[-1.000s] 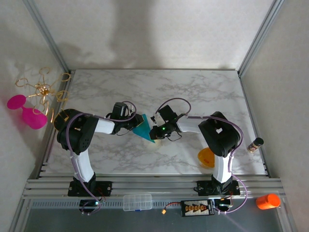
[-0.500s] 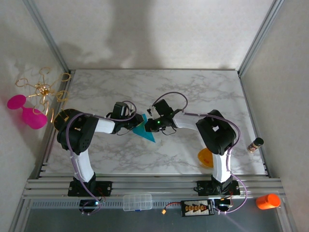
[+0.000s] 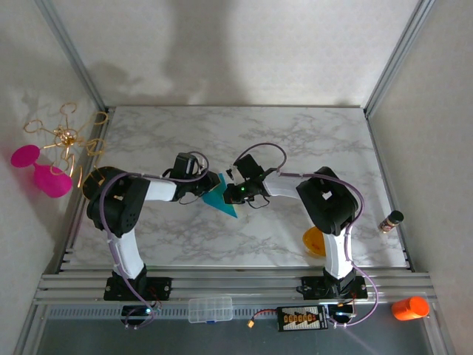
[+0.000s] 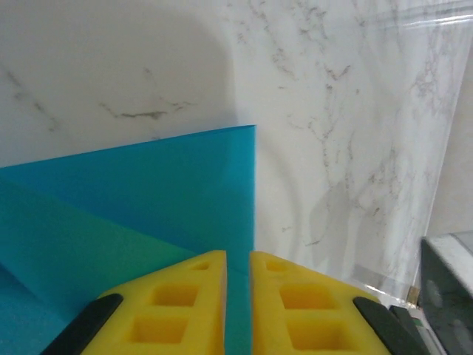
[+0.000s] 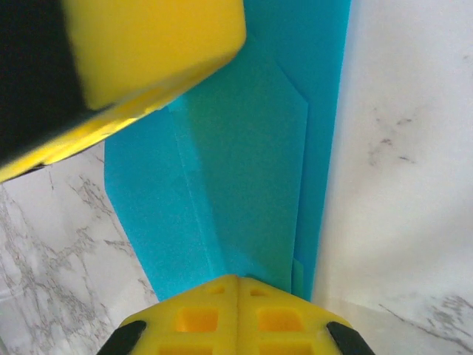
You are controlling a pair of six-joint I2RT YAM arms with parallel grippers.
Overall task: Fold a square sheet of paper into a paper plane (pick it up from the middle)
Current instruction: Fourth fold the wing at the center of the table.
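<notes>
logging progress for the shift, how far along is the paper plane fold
Done: the teal paper already shows diagonal folds and overlapping layers. In hand: the right gripper pinches it, and the left gripper is slightly open over it. Left: it is a broad wedge, not yet a narrow dart, so more creases remain.

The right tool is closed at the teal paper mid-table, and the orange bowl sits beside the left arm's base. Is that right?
No. The top external view shows the orange bowl beside the right arm's base. The right tool is closed at the teal paper mid-table.
</notes>
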